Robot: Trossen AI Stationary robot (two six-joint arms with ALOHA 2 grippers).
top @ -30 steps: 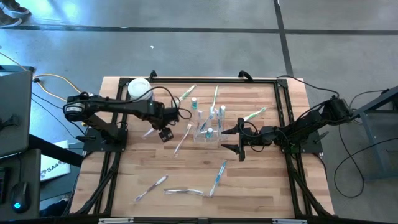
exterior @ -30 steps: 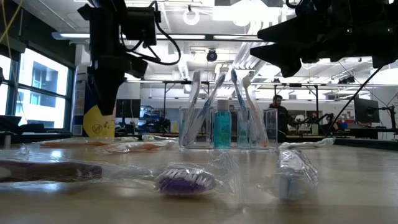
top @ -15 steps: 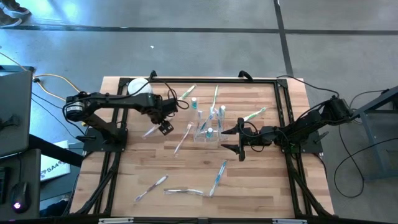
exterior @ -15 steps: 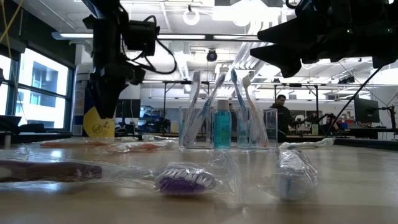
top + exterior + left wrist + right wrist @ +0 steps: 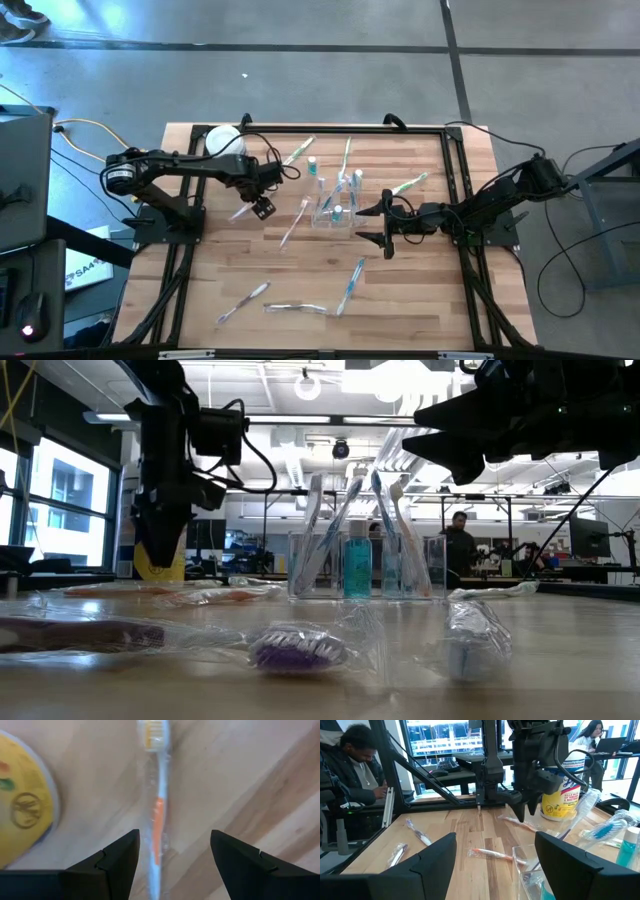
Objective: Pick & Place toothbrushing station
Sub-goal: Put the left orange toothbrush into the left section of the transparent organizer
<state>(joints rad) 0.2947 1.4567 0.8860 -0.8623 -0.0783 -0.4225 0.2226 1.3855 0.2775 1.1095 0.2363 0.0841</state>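
Toothbrushes are standing in the toothbrushing station (image 5: pixel 336 205), which is sitting at the centre of the high view on the wooden surface (image 5: pixel 420 290). Left tool (image 5: pixel 262 207) is hovering spread, holding nothing, over an orange wrapped toothbrush (image 5: pixel 157 815) left of centre. Right tool (image 5: pixel 383 222) is waiting spread and empty, just right of the station.

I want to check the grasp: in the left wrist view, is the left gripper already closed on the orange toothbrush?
No. The left gripper is open, and the wrapped orange toothbrush lies on the wooden table between its fingers, untouched.
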